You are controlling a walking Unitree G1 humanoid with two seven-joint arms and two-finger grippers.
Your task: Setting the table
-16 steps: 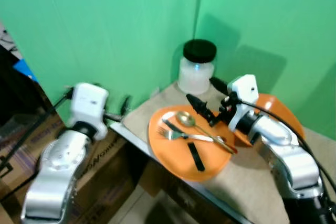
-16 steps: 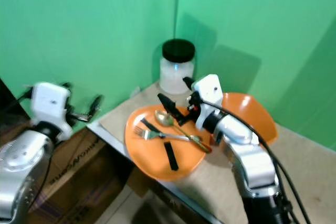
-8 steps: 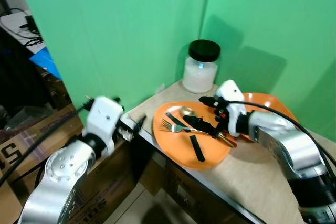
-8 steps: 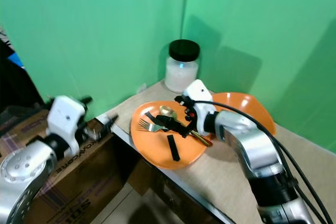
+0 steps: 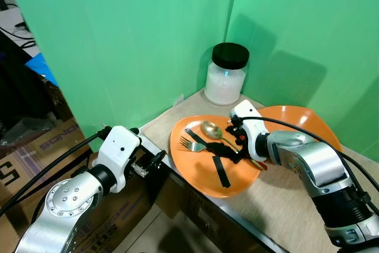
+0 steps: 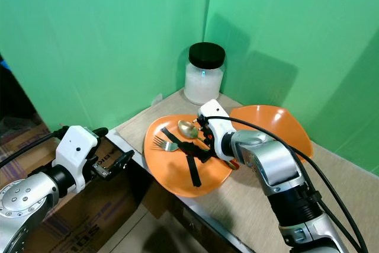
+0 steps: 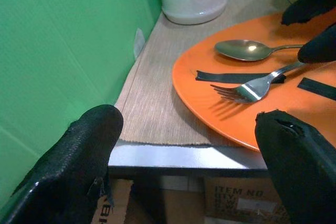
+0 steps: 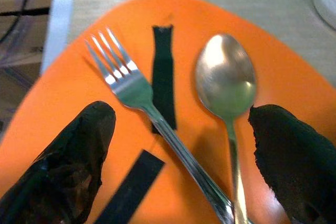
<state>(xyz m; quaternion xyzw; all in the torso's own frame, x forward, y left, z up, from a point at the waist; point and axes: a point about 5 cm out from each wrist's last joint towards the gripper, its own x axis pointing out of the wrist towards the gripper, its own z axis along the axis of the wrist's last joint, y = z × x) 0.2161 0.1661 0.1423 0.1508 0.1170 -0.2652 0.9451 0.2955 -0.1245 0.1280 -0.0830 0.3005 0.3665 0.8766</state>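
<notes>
Two utensils, a fork (image 8: 137, 94) and spoon (image 8: 227, 81), lie crossing on the orange plate (image 5: 195, 173) at the desk's (image 5: 283, 202) near-left corner. The right gripper (image 8: 178, 166) straddles them, spread wide; closing could pinch both handles together or nudge the plate off the edge. The left gripper (image 7: 194, 166) hangs open off that edge.

The right gripper (image 5: 235, 149) covers the middle of the fork (image 5: 190, 144) and spoon (image 5: 210, 129) handles; the orange bowl (image 5: 308, 122) sits partly behind that arm.
</notes>
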